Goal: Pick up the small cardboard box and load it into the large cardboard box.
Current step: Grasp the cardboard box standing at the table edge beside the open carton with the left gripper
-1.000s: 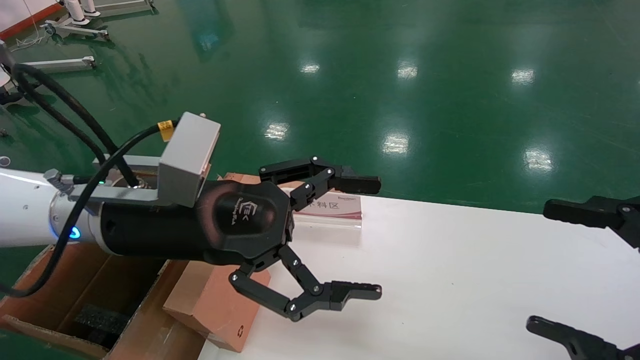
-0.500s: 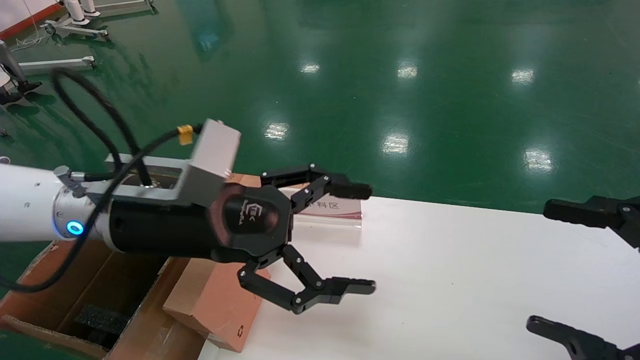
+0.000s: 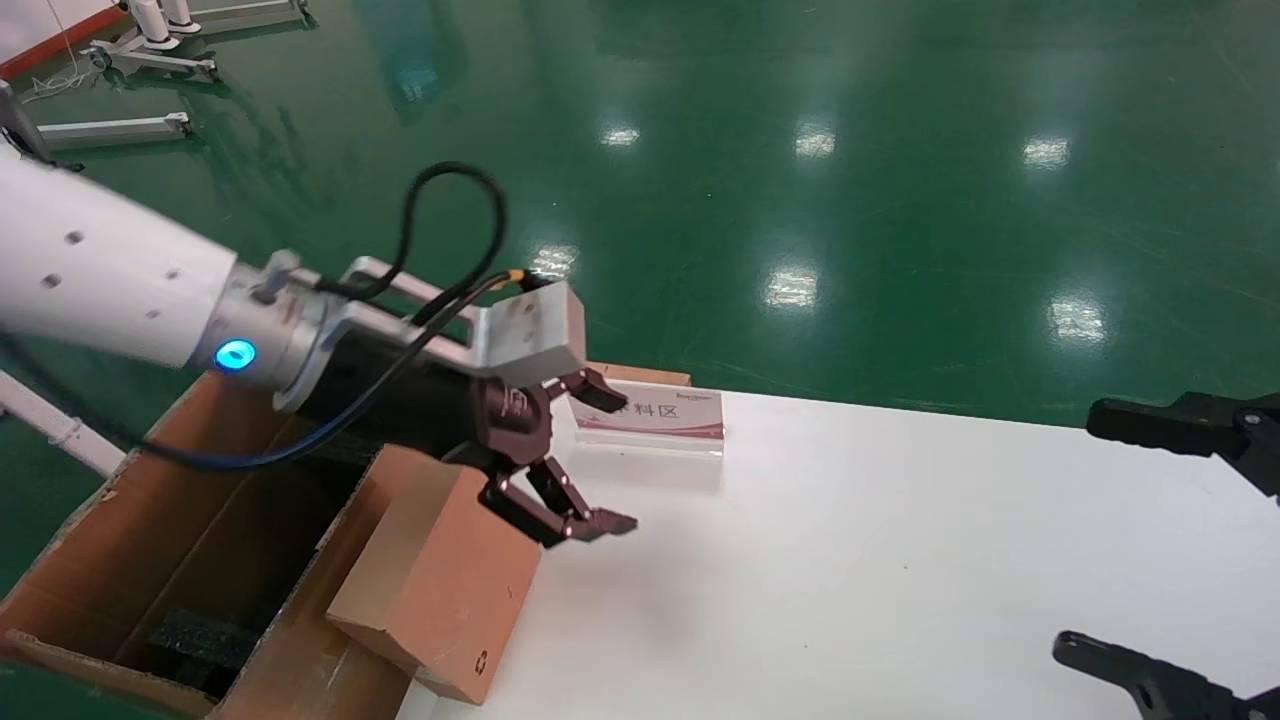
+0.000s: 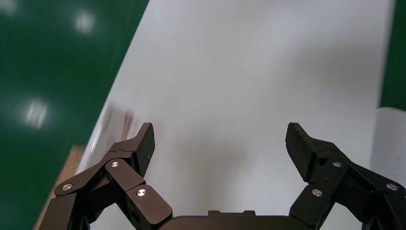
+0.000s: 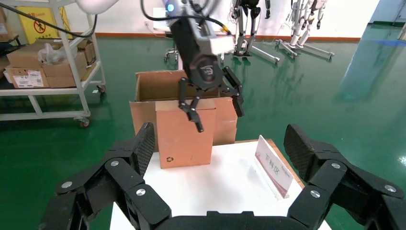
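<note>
1. The left gripper (image 3: 590,465) is reaching with its jaws spread wide and empty, just right of the plain brown flat small cardboard box (image 3: 440,580).
2. That box is sitting at the white table's (image 3: 900,560) left edge, beside the big brown flapped large cardboard box (image 3: 150,540).
3. Judging ahead, the jaws need to straddle it.
4. The right gripper (image 3: 1160,545) is idling at the far right, open.

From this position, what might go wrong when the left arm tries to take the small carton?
1. The small cardboard box stands at the table edge, next to the large cardboard box; a push may tip it.
2. The open left pincer hovers at the box's upper corner, so it may grip poorly.
3. The sign stands close behind the pincer.
</note>
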You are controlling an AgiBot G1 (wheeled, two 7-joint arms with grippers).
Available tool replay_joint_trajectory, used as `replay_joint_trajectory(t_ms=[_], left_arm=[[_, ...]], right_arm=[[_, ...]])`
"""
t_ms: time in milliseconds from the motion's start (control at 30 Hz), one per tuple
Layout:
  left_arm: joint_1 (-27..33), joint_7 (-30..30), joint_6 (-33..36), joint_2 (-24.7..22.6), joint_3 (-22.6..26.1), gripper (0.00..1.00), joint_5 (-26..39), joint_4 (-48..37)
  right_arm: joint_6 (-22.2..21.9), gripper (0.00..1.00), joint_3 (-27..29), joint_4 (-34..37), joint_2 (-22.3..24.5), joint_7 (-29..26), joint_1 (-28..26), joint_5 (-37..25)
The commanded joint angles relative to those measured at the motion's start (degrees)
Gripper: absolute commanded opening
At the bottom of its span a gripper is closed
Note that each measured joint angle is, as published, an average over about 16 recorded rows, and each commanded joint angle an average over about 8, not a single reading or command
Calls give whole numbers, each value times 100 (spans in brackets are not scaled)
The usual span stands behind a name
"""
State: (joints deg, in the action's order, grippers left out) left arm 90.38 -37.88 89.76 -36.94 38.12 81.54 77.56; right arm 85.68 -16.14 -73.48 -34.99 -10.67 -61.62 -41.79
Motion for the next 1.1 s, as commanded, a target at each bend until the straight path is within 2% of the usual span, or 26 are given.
replay_joint_trajectory(t_ms=[33,667,1100], left_arm=[[311,-393,56,-118,320,100,378,1],[2332,-2843,106,-203,3184,100,1060,18],[3510,-3973,105,-413,5163,100,608,19]], right_arm=[[0,100,-1,0,0,0,0,1],[-4,100,-9,0,4,5,-2,6],[-6,100,-14,0,6,7,-3,10]])
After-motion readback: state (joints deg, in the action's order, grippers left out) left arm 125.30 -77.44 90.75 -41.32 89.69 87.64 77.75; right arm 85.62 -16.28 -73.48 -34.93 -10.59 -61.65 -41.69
